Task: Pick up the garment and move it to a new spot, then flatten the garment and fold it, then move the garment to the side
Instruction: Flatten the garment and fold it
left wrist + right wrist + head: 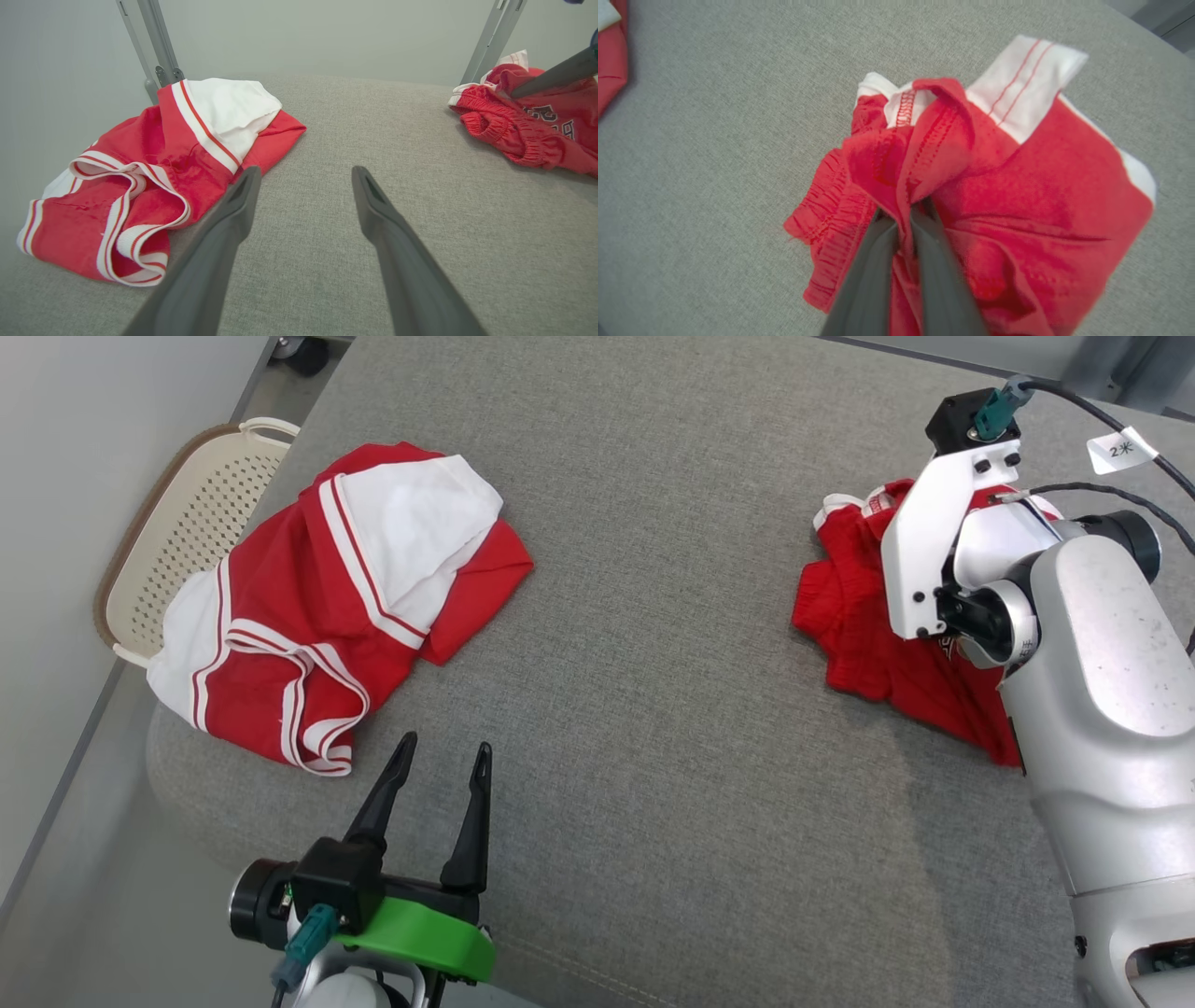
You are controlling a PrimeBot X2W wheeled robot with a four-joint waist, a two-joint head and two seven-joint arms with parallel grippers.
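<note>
A crumpled red garment (859, 625) with white trim lies at the right of the grey cloth-covered table (653, 728). My right gripper (903, 210) is shut on a bunched red fold of it, and the fabric (1017, 186) rises between the fingers. In the head view my pale right forearm covers part of this garment. The left wrist view shows the garment (528, 126) at far right with a dark finger of the right gripper (556, 74) reaching into it. My left gripper (444, 744) stands open and empty above the table's front, apart from any cloth (306, 172).
A second red and white garment (327, 607) (154, 172) lies rumpled at the table's left, close to my left gripper's left finger. A cream perforated basket (177, 523) sits beyond the left edge. Metal frame legs (159, 46) stand behind the table.
</note>
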